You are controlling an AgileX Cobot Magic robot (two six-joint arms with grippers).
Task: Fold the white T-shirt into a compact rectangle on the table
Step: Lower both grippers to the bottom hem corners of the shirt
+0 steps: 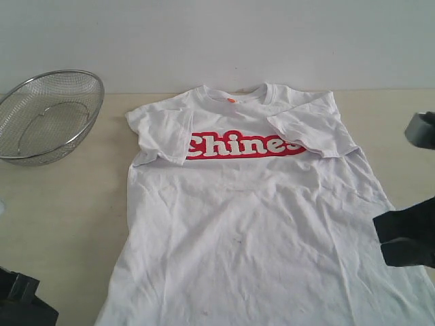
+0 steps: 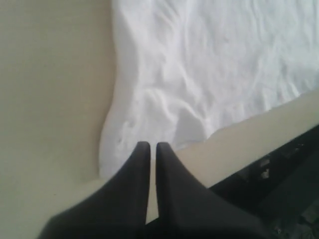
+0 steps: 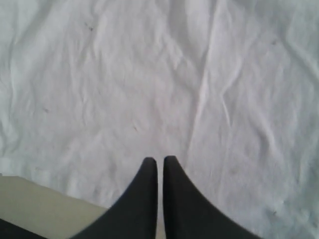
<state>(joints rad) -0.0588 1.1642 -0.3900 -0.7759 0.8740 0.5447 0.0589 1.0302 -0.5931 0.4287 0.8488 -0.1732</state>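
1. Locate the table [image 1: 68, 204]. Its pale wood-grain top carries everything in the scene.

2. Locate the white T-shirt [image 1: 251, 224]. It lies front up across the middle of the table in the exterior view, with the collar toward 12 o'clock and the hem toward 6 o'clock. The body is spread to full width and length and is lightly creased.

3. Note the wire-mesh basket [image 1: 47, 115] at 10 o'clock from the shirt. It stands apart from the shirt and plays no part in the fold.

4. Check the left gripper [image 2: 149, 145]. It is at 7 o'clock from the shirt. Its jaws are pressed together with nothing between them, and the tips sit at the hem corner.

5. Check the right gripper [image 3: 159, 160]. It is at 4 o'clock. Its jaws are likewise closed and empty, over the cloth near the shirt's side edge.

6. Assess progress. The sleeve on the left side [image 1: 163, 136] and the sleeve on the right side [image 1: 306, 129] are both turned inward over the chest. Judge the task as early. The side folds and the lengthwise folds are not yet done, and no compact rectangle exists.

7. Read the lettering [image 1: 241, 145]. It shows "Chines" in white, outlined in red. The right-side sleeve covers whatever follows.

8. Note the small orange neck tag [image 1: 232, 100] inside the collar. Any print on it is too small to read.
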